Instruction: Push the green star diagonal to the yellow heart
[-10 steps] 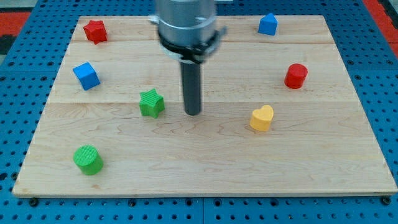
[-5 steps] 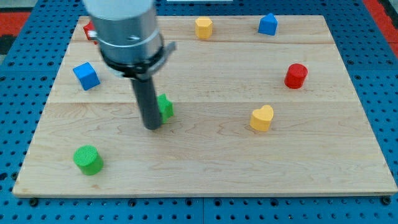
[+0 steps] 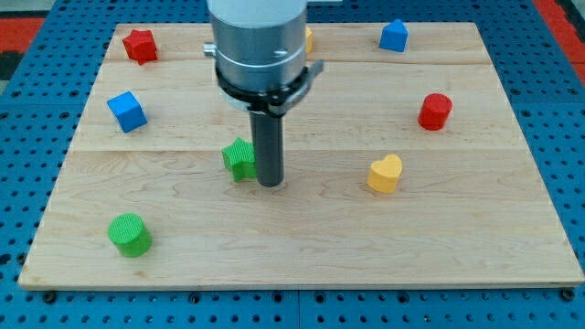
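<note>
Now my tip [image 3: 271, 184] touching green star's [image 3: 239, 158] right side, yellow heart [image 3: 385, 173] well apart, no writing visible.

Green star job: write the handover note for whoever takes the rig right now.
Tip: my tip is on the board, right against the green star's side that faces the view's right, between the star and the heart.
Things: the green star sits left of the board's centre; the yellow heart sits to the view's right, well apart from it and about level with it.
Done: nothing that counts yet; the star is not diagonal to the heart.
Left: get my tip round to the star's far side, to the view's left, then push it toward the heart and stop it at a corner, above or below.
</note>
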